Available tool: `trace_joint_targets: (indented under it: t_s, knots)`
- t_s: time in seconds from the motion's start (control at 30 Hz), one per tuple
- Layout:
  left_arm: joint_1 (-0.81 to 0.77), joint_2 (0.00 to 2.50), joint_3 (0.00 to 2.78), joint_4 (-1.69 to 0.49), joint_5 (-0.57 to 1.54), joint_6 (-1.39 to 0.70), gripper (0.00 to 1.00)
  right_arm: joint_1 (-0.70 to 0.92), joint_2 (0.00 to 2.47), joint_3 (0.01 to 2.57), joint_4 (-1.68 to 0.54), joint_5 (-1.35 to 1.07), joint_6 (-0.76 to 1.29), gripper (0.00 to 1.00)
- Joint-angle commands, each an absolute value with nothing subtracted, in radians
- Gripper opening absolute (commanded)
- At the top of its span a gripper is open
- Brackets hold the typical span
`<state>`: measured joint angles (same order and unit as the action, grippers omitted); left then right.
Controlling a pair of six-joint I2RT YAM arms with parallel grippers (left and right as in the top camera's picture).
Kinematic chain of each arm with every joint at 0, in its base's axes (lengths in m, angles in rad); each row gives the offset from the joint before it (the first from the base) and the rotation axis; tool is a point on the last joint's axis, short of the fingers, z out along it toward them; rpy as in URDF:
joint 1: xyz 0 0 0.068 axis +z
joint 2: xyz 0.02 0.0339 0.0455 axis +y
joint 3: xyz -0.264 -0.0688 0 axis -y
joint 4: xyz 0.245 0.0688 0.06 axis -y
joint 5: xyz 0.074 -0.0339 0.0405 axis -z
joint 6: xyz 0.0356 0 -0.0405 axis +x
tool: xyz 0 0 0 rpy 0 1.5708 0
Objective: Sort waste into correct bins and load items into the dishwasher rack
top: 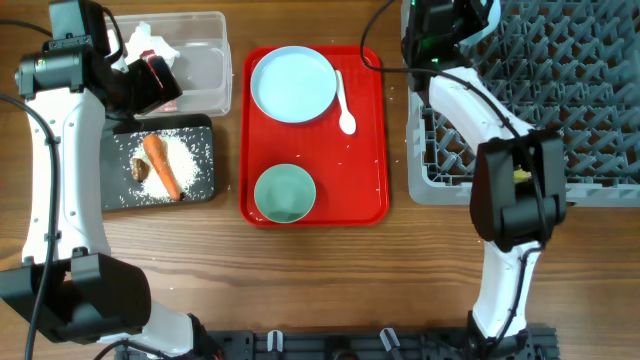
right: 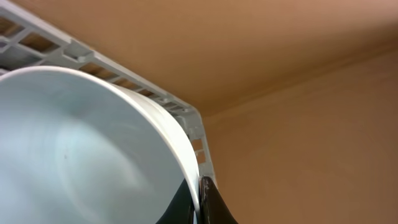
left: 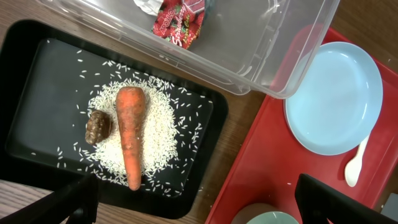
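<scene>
Our right fingers (right: 214,208) are clenched on the rim of a bowl (right: 81,143). The right gripper (right: 198,198) holds it just beside a corner of the rack (right: 74,50); we cannot tell whether the two touch. Our left fingers (left: 81,199) are spread wide with nothing between them. The left gripper (left: 196,190) hangs over the black tray (left: 37,74), where the carrot (left: 130,134) and lump (left: 98,127) lie side by side on the rice (left: 165,127). The wrapper (left: 180,22) and napkin (top: 140,42) are in the tub (left: 267,59). On the red tray (top: 365,170) sit the plate (top: 293,84), the spoon (top: 345,105) just beside it, and the second bowl (top: 285,193).
</scene>
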<state>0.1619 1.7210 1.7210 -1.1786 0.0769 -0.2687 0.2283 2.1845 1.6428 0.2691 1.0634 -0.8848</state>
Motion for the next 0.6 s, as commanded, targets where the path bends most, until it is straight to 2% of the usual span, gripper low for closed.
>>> trace_joint_targets:
  t_s: [0.0,0.43,0.57]
  knots:
    - [0.162,1.713,1.719,-1.179,0.078,-0.278,1.0,0.212,2.242,1.654,0.279,1.049,-0.891,0.04]
    - [0.162,1.713,1.719,-1.179,0.078,-0.278,1.0,0.258,2.269,1.654,0.196,1.084,-0.891,0.05]
    - [0.162,1.713,1.719,-1.179,0.078,-0.278,1.0,0.301,2.269,1.654,0.141,1.084,-0.891,0.1]
